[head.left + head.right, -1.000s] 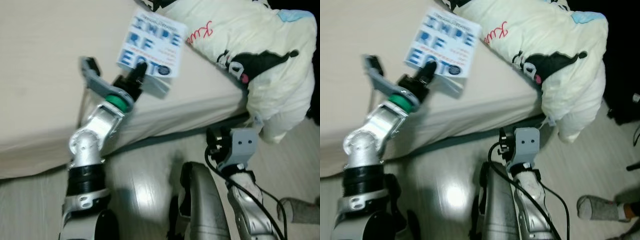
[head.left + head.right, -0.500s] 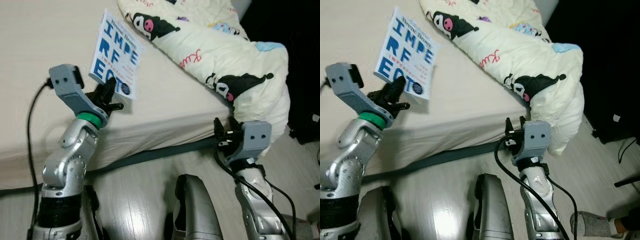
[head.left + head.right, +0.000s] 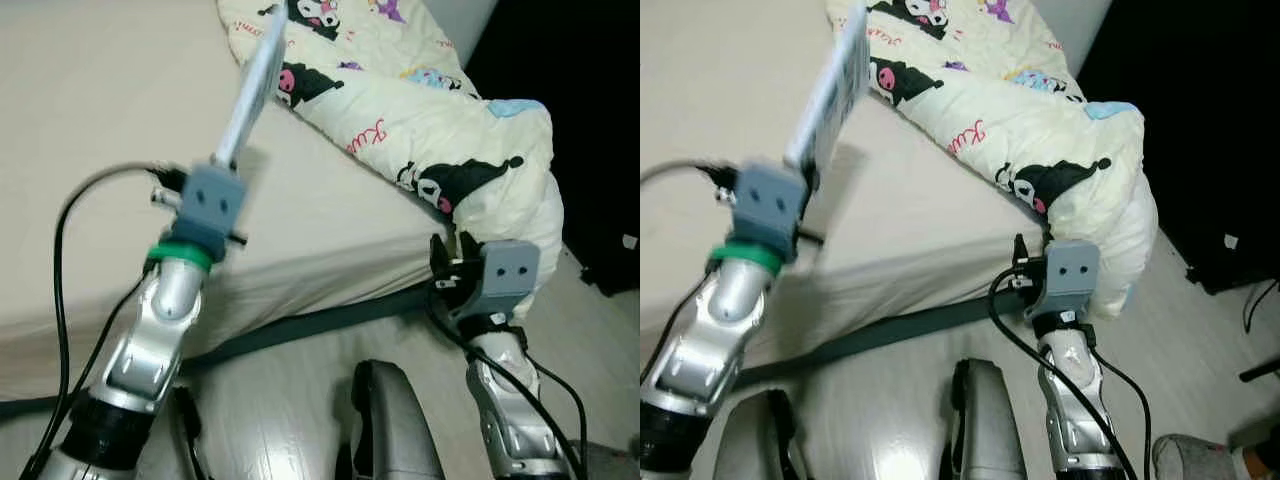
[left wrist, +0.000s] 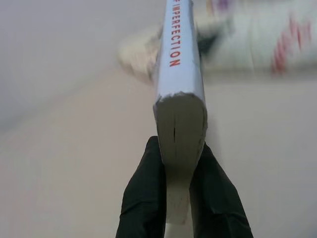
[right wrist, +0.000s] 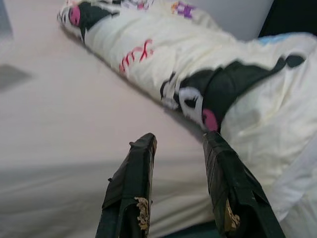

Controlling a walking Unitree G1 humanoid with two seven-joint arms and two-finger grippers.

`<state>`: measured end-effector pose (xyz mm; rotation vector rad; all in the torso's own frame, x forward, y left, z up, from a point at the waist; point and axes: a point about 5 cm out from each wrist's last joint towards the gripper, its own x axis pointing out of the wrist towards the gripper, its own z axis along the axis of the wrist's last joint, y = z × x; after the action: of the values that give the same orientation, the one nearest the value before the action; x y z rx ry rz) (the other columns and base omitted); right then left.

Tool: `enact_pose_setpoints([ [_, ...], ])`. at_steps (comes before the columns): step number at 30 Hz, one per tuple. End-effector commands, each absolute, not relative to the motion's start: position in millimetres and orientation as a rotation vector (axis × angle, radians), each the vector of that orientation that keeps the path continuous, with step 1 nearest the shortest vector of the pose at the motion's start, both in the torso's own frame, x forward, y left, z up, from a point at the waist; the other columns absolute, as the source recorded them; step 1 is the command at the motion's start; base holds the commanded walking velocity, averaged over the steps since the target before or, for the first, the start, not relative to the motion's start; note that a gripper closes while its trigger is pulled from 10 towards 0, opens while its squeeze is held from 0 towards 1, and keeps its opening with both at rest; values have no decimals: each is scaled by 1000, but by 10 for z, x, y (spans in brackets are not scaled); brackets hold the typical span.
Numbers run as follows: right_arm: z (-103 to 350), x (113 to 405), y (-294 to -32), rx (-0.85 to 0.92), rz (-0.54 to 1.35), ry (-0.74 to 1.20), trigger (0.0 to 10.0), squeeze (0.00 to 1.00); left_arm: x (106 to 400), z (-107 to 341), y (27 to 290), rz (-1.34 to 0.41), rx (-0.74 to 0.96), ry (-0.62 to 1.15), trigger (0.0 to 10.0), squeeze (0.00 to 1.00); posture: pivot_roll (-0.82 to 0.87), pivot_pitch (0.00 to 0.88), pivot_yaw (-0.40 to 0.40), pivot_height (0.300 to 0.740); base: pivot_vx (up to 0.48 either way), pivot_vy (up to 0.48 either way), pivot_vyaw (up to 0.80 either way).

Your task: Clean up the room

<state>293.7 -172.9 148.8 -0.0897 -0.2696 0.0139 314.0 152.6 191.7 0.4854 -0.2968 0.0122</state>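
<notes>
**Book held edge-on above the bed**

A bed (image 3: 90, 120) with a plain beige sheet takes up most of the scene, its edge running across in front of the robot above a pale, glossy wooden floor (image 3: 890, 420). Along the far side of the mattress and spilling over its right corner lies a cream comforter (image 3: 440, 130) printed with black-and-pink cartoon characters and red script; its bunched end hangs down past the mattress edge. To the right of the bed the room falls into deep shadow.

The left arm reaches up over the sheet, and the left hand (image 4: 181, 163) pinches a white paperback book (image 4: 179, 74) by its lower corner, one black finger on each cover. The book stands raised and tilted, clear of the sheet, its thin edge towards the head camera and its top end near the comforter. The spine carries red lettering that reads "IMPERFECTION".

The right hand (image 5: 181, 144) sits low at the bed's corner, just beside the hanging comforter, its two fingers parted with nothing between them.
</notes>
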Motion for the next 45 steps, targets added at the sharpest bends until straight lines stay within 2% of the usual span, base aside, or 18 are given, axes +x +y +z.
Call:
enact_pose_setpoints([
  [1,1415,2905,-1789,-98,-5,-257,10000,0,3125,1944,1502,20,493,-330,10000,0,-30,93,-28,477,0,0,0],
  [8,1432,2939,-1821,-99,-24,-271,10000,0,3140,1951,1535,67,420,-326,10000,0,-22,91,-32,507,0,0,0],
  [19,1391,2933,-1841,-105,-27,-272,10000,0,3162,1888,1485,-15,280,-263,10000,0,-19,93,-32,557,0,0,0],
  [45,1362,2928,-1867,-108,-28,-271,10000,0,3190,1967,1421,-86,233,-265,10000,0,-20,103,-34,672,0,0,0],
])
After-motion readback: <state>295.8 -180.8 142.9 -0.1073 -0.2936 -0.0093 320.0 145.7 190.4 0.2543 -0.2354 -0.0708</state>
